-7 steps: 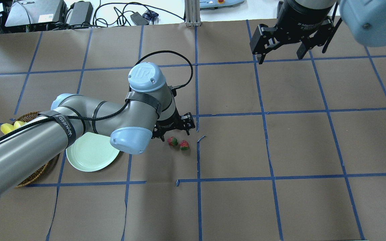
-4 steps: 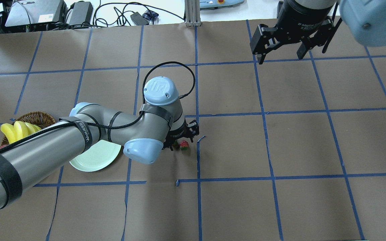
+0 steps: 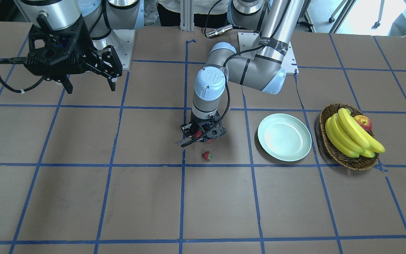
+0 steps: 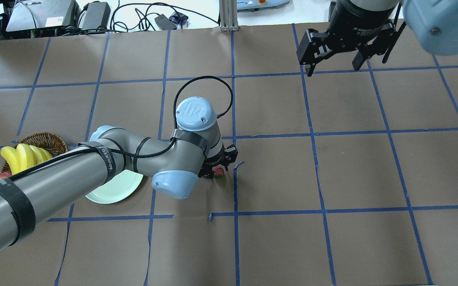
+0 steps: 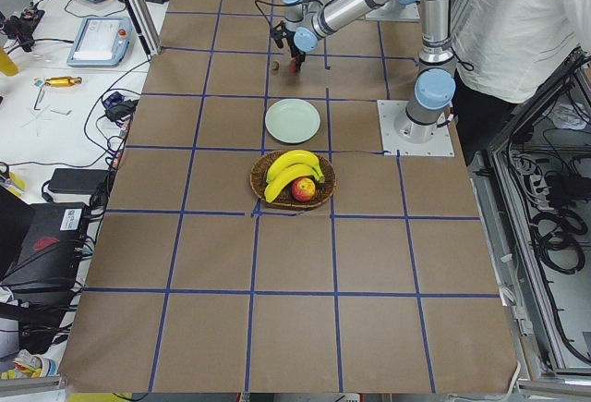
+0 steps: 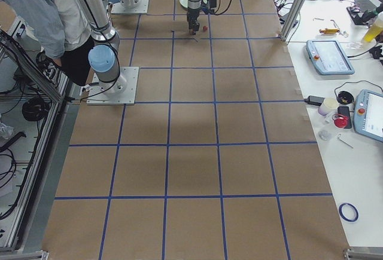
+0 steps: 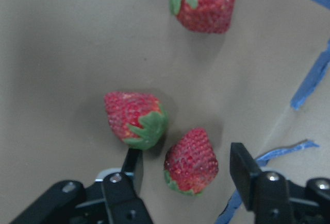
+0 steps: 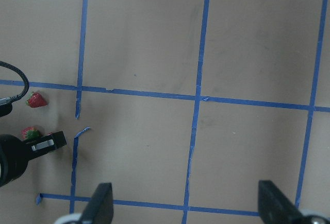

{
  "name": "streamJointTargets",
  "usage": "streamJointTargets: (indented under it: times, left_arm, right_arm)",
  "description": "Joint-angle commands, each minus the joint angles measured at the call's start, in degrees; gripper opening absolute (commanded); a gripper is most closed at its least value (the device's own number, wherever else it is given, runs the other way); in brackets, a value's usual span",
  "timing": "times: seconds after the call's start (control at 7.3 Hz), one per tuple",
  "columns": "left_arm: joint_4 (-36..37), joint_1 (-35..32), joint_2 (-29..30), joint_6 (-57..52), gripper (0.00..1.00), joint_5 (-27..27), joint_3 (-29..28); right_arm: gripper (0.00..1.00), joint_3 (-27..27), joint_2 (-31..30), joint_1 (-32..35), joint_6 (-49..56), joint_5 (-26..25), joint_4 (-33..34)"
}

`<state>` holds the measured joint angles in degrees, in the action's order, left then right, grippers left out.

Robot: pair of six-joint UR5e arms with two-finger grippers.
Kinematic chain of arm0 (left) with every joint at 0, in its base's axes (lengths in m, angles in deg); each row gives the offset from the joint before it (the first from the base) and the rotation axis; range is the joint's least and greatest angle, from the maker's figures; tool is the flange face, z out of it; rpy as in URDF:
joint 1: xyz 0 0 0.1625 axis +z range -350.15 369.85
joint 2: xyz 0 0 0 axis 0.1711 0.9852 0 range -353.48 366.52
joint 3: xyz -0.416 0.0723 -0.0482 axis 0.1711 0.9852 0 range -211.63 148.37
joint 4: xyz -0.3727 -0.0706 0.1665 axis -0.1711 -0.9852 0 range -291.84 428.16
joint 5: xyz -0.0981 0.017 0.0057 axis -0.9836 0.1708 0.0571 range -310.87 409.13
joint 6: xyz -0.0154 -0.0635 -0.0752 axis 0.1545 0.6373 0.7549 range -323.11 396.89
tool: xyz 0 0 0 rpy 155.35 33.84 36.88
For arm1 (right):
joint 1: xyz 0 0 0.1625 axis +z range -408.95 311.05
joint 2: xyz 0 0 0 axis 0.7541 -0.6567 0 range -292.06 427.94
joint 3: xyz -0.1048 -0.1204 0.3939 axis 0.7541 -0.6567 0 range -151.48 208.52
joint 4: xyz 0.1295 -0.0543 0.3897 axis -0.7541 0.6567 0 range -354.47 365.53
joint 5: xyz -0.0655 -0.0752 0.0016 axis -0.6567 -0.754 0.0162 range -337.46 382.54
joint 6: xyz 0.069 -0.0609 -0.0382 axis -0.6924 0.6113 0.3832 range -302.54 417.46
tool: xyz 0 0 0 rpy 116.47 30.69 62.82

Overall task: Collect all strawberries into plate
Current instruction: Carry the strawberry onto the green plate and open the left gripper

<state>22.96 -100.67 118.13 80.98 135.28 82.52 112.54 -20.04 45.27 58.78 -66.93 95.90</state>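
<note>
The table, brown paper gridded with blue tape, fills most of the view. At its far end the left arm points straight down, its left hand low over the surface, with one strawberry just beside it. The right arm rises from its near base plate. A person stands beside that base. A roll of blue tape lies on the white bench.

Wicker basket holds bananas, apple; blue tape grid on brown table.

left end effector and right end effector open
</note>
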Motion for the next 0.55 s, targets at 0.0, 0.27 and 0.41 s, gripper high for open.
streamJointTargets:
  times: [0.0,0.27,0.41]
  left_arm:
    - [0.11,-0.05,0.01,-0.93,0.00,-0.45,-0.07]
    - [-0.59,0.21,-3.31,-3.29,0.00,1.12,-1.38]
    - [-3.12,1.09,-4.73,-5.92,0.00,5.22,-2.61]
  right_arm:
    - [1.00,0.00,0.00,0.00,0.00,0.00,-0.03]
    - [1.00,-0.09,0.00,0.00,0.00,0.00,0.06]
    - [1.00,0.00,0.00,0.00,0.00,0.00,0.06]
